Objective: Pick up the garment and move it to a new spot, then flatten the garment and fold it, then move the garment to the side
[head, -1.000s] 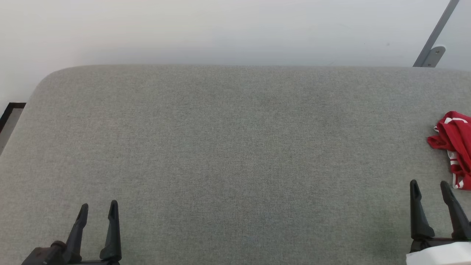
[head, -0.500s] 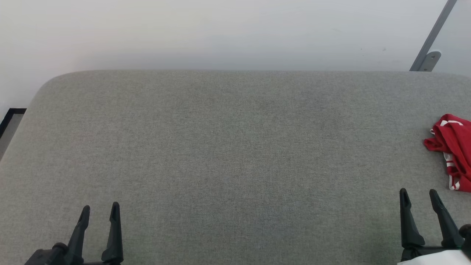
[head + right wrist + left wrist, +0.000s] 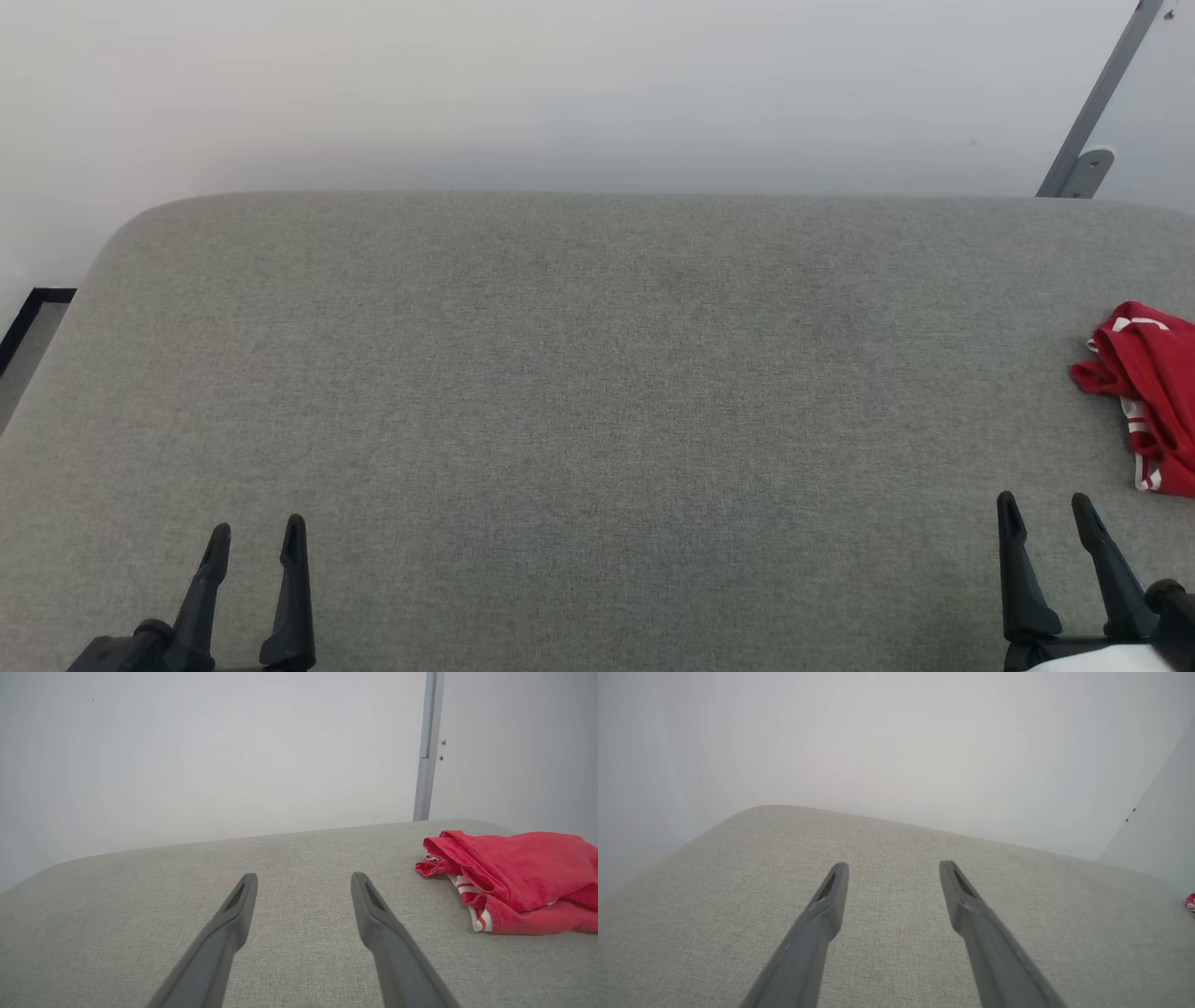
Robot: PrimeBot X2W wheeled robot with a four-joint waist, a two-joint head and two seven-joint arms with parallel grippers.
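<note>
Toward the right end of the bench (image 3: 579, 373), the garment (image 3: 1144, 392) lies in a crumpled red heap, partly cut off by the edge of the head view. White-and-red striped trim shows along its nearer side. It rests on the bench's grey woven cover, and neither gripper touches it. The right gripper (image 3: 1044, 499) hangs over the near right part of the bench, just short of the garment, its jaws spread wide and holding nothing. The left gripper (image 3: 259, 525) hangs over the near left part of the bench, well apart from the garment, its jaws likewise wide and empty. Beyond the bench's far edge stands a pale wall (image 3: 560, 93). A grey metal strut (image 3: 1102, 93) slants up behind the bench's far right.
</note>
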